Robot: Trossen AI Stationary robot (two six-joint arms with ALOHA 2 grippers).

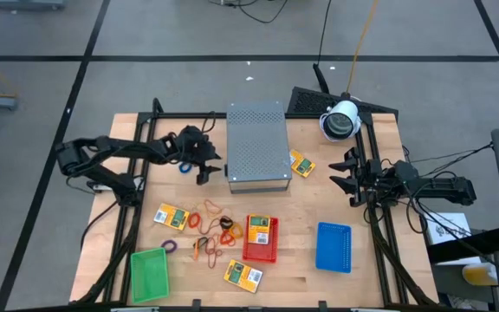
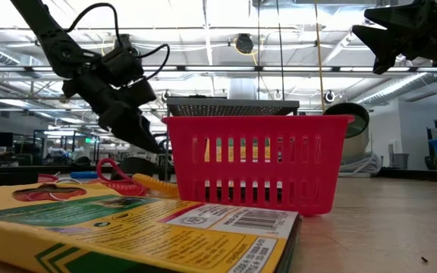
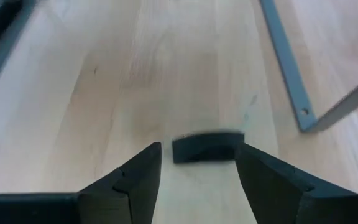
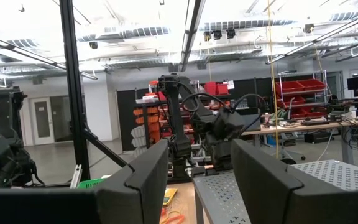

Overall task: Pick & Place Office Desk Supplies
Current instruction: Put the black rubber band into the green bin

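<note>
While my right gripper [image 1: 346,178] waits open, my left gripper [image 3: 197,171] hangs open over a small dark clip [image 3: 205,148].

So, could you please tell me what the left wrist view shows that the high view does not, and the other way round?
Only the left wrist view shows up close a small dark clip-like piece lying on the bare wood just ahead of the left gripper, in line with the gap between its open fingers.

Only the high view shows the whole layout: the grey perforated box, the red tray, the blue tray, the green tray, and the right gripper waiting near the table's right edge.

Both show the wooden table and the left gripper.
</note>
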